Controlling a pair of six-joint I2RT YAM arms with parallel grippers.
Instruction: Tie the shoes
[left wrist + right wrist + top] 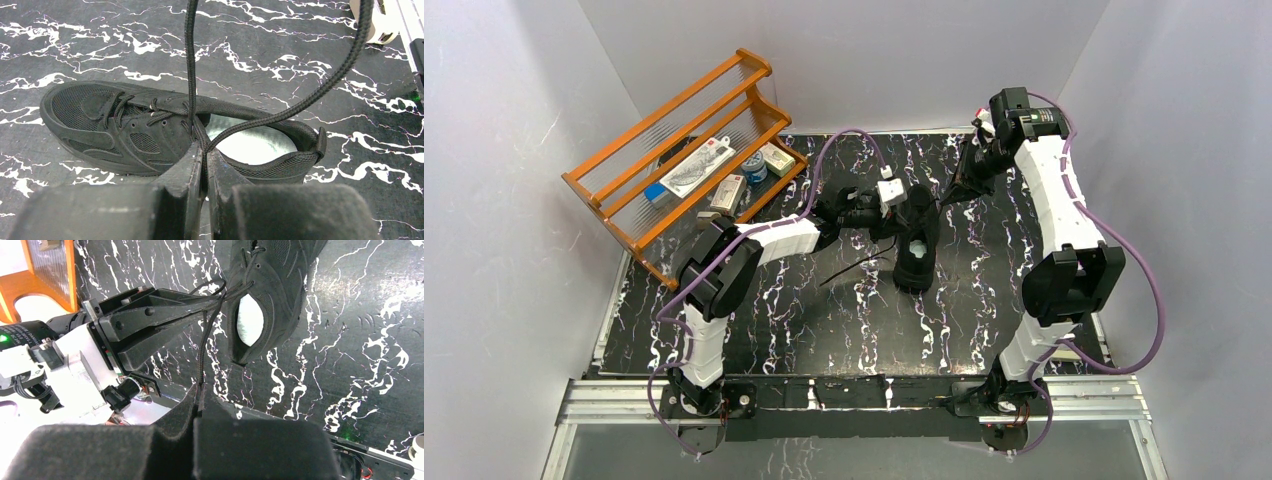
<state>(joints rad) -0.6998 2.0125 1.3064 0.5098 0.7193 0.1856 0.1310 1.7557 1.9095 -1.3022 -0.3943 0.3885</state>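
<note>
Plainly, the left gripper (205,162) is clamped on the black lace (190,60) where it leaves the eyelets, just above the shoe (125,127). Two strands rise from that pinch. The right gripper (197,401), closed on one strand, sits off the shoe's far right, apart from it. The shoe lies mid-table (824,320), its long axis roughly near-to-far, so the left arm is nearer and any tightening pull likely runs away from it.
</note>
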